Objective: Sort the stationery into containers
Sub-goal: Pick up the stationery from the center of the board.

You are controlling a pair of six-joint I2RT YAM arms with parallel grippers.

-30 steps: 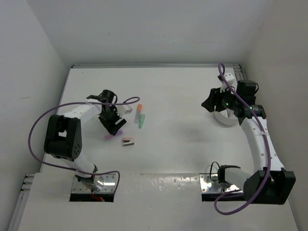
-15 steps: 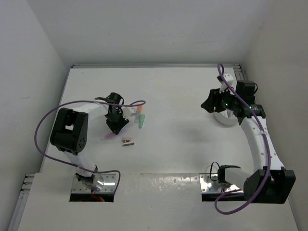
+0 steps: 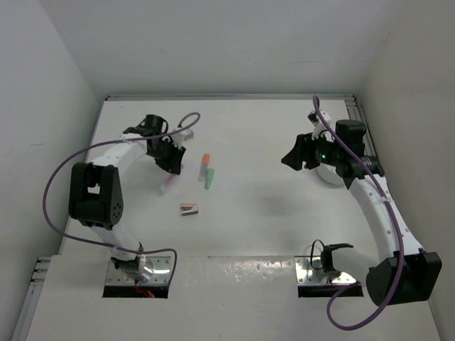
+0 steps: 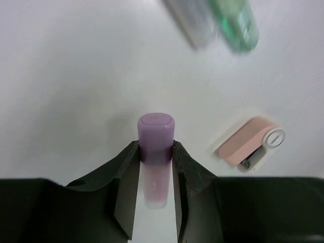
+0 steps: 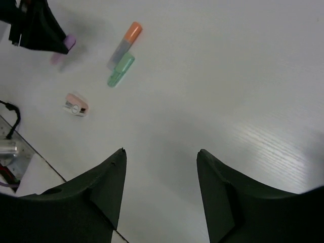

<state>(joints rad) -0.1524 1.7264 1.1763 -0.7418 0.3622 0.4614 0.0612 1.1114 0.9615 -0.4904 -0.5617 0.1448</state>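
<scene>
My left gripper point(image 4: 156, 148) is shut on a pink highlighter point(image 4: 156, 134) with a purple cap, held just off the table; in the top view this gripper point(image 3: 173, 165) hangs left of the other pieces. An orange highlighter point(image 3: 205, 162) and a green highlighter point(image 3: 210, 177) lie side by side on the table. A small pinkish-brown block point(image 3: 189, 209) lies nearer the front, and also shows in the left wrist view point(image 4: 250, 144). My right gripper point(image 3: 291, 158) is open and empty, above bare table left of the white tub point(image 3: 333, 175). No other pens are in view.
White walls close in the table at the back and on both sides. A metal strip point(image 3: 234, 270) runs along the front between the arm bases. The right arm partly covers the tub, so its inside is hidden.
My left gripper closed on the pink highlighter, lifted it and shifted slightly toward the back. My right gripper swung leftward away from the tub.
</scene>
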